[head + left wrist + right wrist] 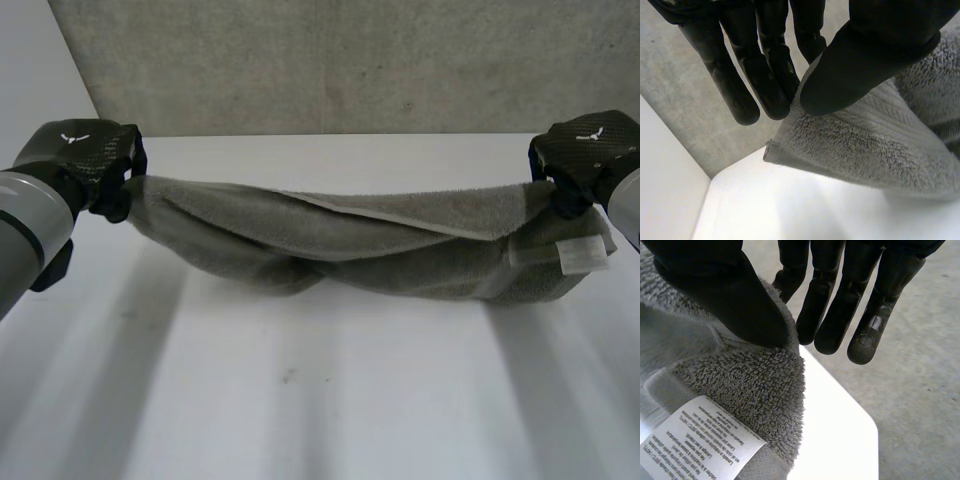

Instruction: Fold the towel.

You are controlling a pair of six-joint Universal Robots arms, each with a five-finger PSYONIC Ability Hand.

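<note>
As seen in the head view, the towel (340, 240) is stretched as a slack, twisted band between the two hands above the white desk (300, 400). Its sagging middle hangs clear of the desk. One end is held by the left hand (90, 150), the other by the right hand (590, 145), and a white label (583, 255) is seen just below the right hand. The step in hand is judged to be the shaking out of the lifted towel to spread it. For this to be done well, both hands should be moved together and level. The twist should be drawn out of the band, and the towel should be laid out flat on the desk before any release.

In the left wrist view, the towel's end is pinched close to a corner between the thumb (865, 65) and the nearly straight fingers (770, 85). The thumb is pressed on the near face, and the fingers are laid behind it.

In the right wrist view, a like hold is shown: the towel's edge is clamped beneath the thumb (725, 295) while most of the straight fingers (835, 305) stand clear of the cloth to the right. The label is seen hanging just beneath the thumb.
</note>
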